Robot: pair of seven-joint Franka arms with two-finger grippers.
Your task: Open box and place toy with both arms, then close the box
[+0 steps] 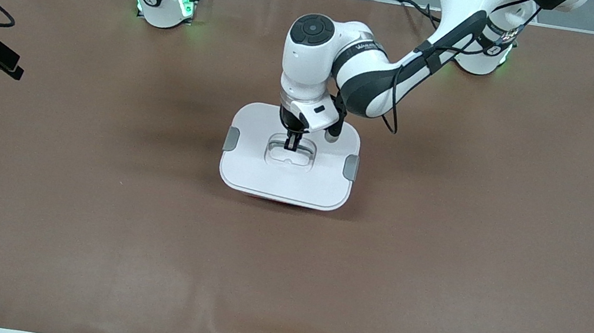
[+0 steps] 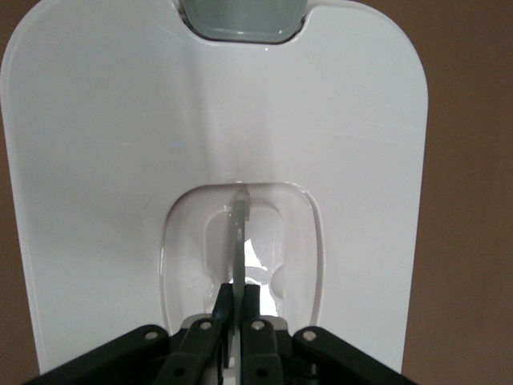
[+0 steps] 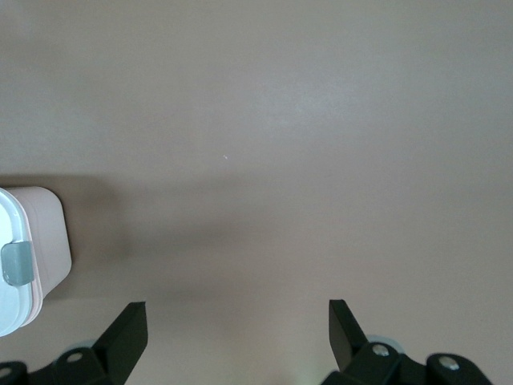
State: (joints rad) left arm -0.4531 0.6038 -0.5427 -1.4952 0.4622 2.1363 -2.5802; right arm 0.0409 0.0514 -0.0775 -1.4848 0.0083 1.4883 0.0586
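The box (image 1: 283,179) stands mid-table with its white lid (image 2: 120,120) on. A sliver of red-pink base (image 1: 268,200) shows at the edge nearest the front camera. My left gripper (image 1: 292,145) reaches straight down into the lid's recess. In the left wrist view my left gripper (image 2: 239,290) is shut on the thin clear handle (image 2: 239,233). My right gripper (image 1: 14,69) hangs open over bare table toward the right arm's end. In the right wrist view my right gripper (image 3: 238,317) holds nothing, and a corner of the box (image 3: 44,233) shows beside it. The toy is out of view.
Grey clips (image 1: 231,139) (image 1: 351,167) sit on the lid's two short sides; one clip (image 3: 16,263) appears in the right wrist view. The brown table mat (image 1: 88,205) spreads wide around the box. Both arm bases (image 1: 165,2) (image 1: 485,53) stand along the table's edge farthest from the front camera.
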